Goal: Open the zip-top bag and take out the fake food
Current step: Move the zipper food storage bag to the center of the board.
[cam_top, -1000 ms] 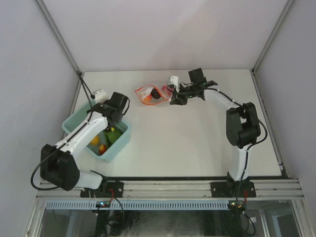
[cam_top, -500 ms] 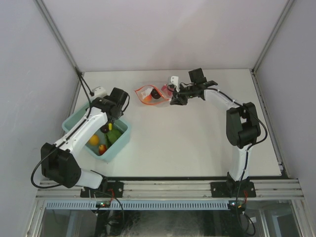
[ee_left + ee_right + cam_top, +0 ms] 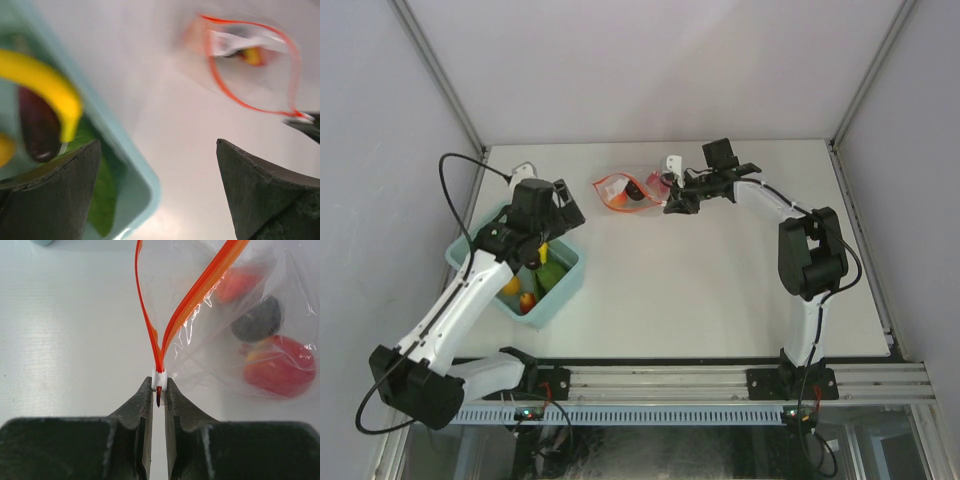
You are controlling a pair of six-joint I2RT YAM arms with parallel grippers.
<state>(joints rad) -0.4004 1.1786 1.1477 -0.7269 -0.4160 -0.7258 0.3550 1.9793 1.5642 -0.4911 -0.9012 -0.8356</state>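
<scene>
Right jaws are pinched shut on the little white slider [image 3: 158, 380] at the end of the red-orange zip strip [image 3: 200, 295], bottom middle of the right wrist view. Just above the tips the strip splits into two strands, so we'd call the zip-top bag [image 3: 225, 340] open. It lies on the surface [image 3: 720, 270], upper middle of the top view. Left jaws are spread wide with nothing in them, hovering by the far edge of the light blue bin [image 3: 563, 283] on the left of that view.

Progress-wise, we reckon we're past halfway. The bin holds a banana [image 3: 45, 85], a dark purple piece [image 3: 37, 125] and a green piece [image 3: 102, 200]. The fake food [image 3: 280, 365] left in the bag looks like three pieces: two reddish-orange fruits and a dark round one [image 3: 257, 320].

Only the right wrist view shows the pinch on the slider and lets us count those pieces. The left wrist view is blurry, but it looks straight at the bag's open mouth, upper right. Only the top view shows both arms, well apart.
</scene>
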